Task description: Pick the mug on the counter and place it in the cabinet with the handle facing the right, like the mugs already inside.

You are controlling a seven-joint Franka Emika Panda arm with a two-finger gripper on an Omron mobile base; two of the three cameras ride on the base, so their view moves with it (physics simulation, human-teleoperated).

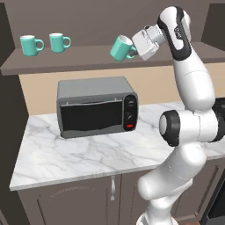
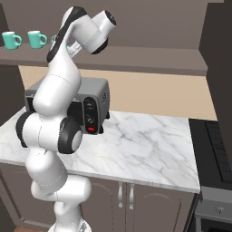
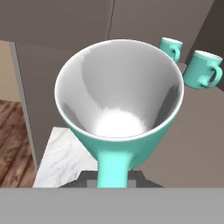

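The mug (image 1: 120,47) hangs tilted partway, its mouth still mostly up, just above the front edge of the cabinet (image 1: 88,63) shelf and well to the right of the two teal mugs (image 1: 45,43) that already stand there. That tilt is the main risk. Set down as it is, it would land on the edge of its base and could roll off the shelf edge onto the microwave (image 1: 96,105) below — so it has to be turned upright first. In the hand view the handle points straight back at the claw, which makes the wrist turn double work: mouth up, and handle to the right like the two mugs beyond it. A turn short of that leaves the handle facing wrong. The wide rim could also clip the shelf if the arm lowers too early.

The claw (image 1: 134,51) is closed narrow on the mug, apparently gripping at the handle — its fingertips are hidden behind the mug body, so the exact contact is unclear. It touches nothing else. The desk (image 1: 48,154) lies far below, under the microwave.
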